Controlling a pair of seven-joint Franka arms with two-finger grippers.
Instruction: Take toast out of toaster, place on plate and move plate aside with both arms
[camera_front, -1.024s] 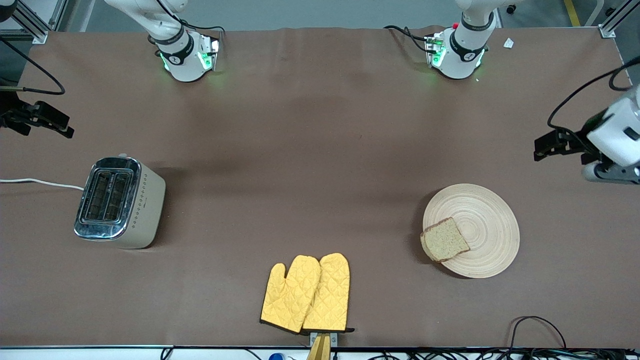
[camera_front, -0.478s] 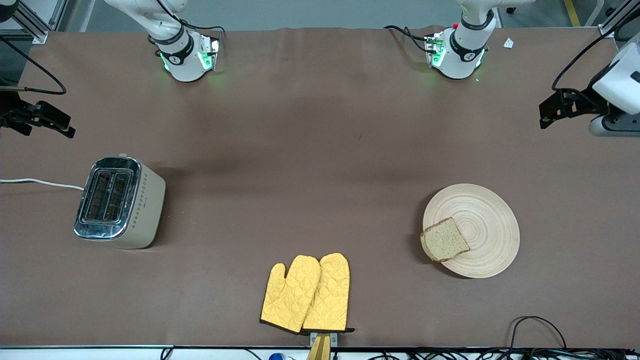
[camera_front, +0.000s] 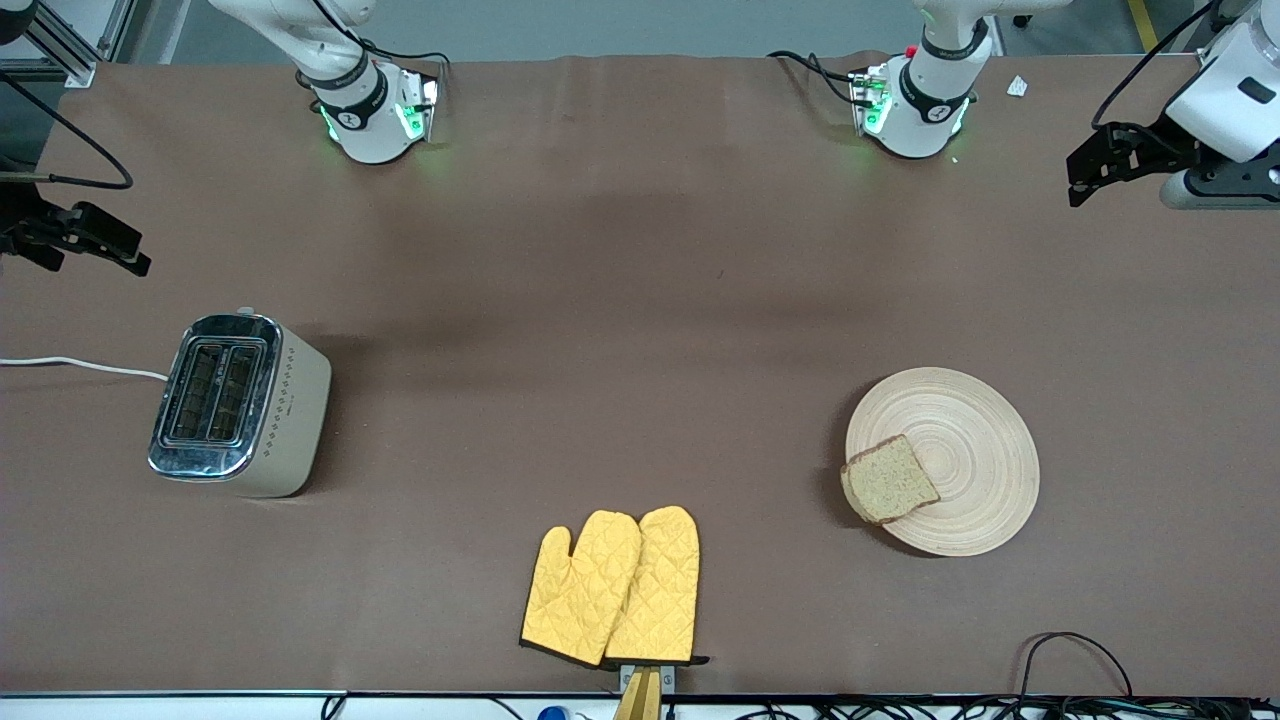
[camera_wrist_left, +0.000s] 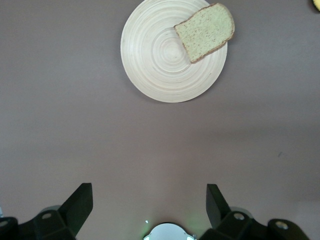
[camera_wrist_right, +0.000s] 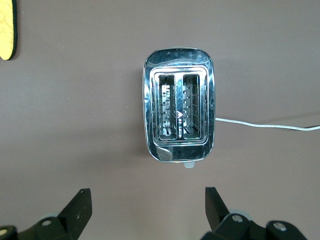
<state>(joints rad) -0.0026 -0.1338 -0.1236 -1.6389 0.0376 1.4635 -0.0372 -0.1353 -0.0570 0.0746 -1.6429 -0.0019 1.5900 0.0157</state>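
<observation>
Meanwhile toast (camera_front: 889, 480) overhangs the plate's (camera_front: 975, 440) rim — both grippers, left (camera_wrist_left: 149, 202) and right (camera_wrist_right: 145, 202), spread wide, empty.

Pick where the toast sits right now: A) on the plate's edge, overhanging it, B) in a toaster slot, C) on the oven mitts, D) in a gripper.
A: the toast lies flat on the rim of the plate, one side past the edge; no gripper is near it.

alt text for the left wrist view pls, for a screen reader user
A speckled light-brown slice of toast lies on a round pale wooden plate, overhanging its rim, on a brown table. The left gripper hangs open above bare table, its two black fingers wide apart and holding nothing.
</observation>
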